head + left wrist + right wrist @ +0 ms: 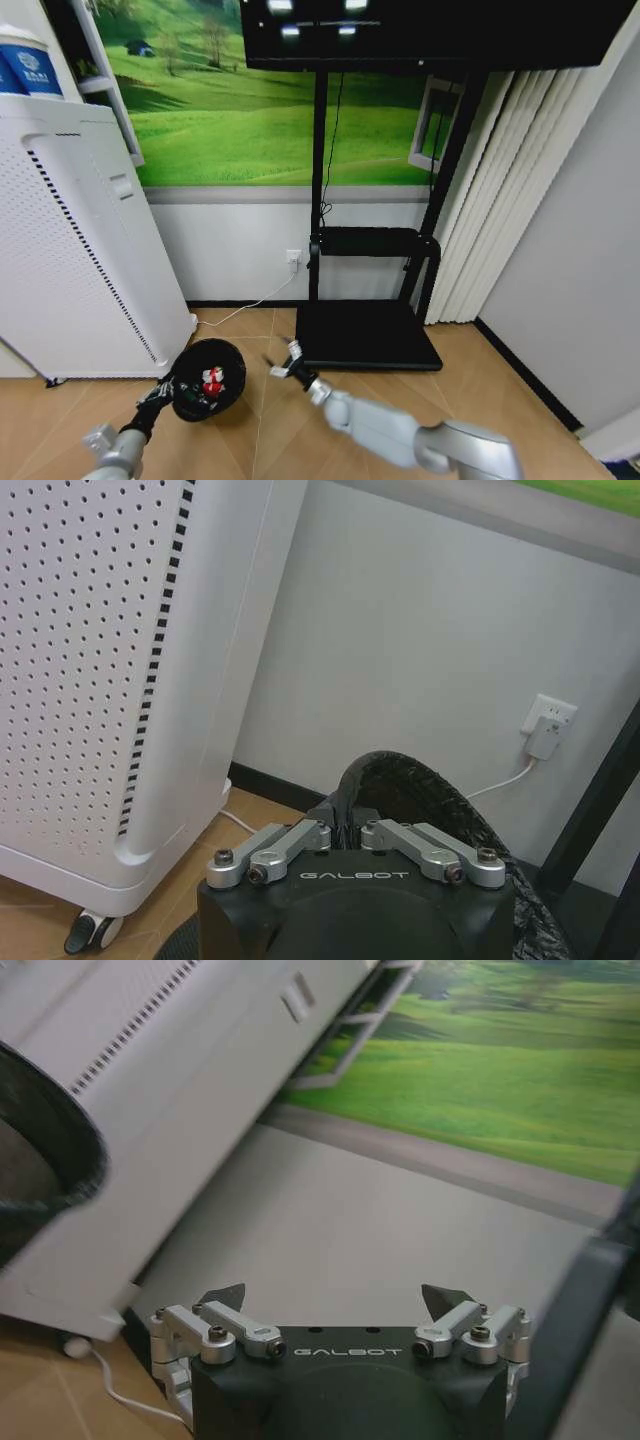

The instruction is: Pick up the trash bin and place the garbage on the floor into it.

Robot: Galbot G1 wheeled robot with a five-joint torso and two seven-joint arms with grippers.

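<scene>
Inside the held trash bin [208, 380], half-hidden garbage [212, 380], red and white.

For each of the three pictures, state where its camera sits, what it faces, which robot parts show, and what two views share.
Head view: high, looking down at floor and wall; both arms, left tool clamped on trash bin, garbage inside.
Left wrist view: behind left tool, facing white appliance and socket.
Right wrist view: behind open right tool, facing wall mural.
Shared: appliance, bin.

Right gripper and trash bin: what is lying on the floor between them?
Nothing: in the head view, bare wooden floor separates the right gripper from the trash bin.
</scene>
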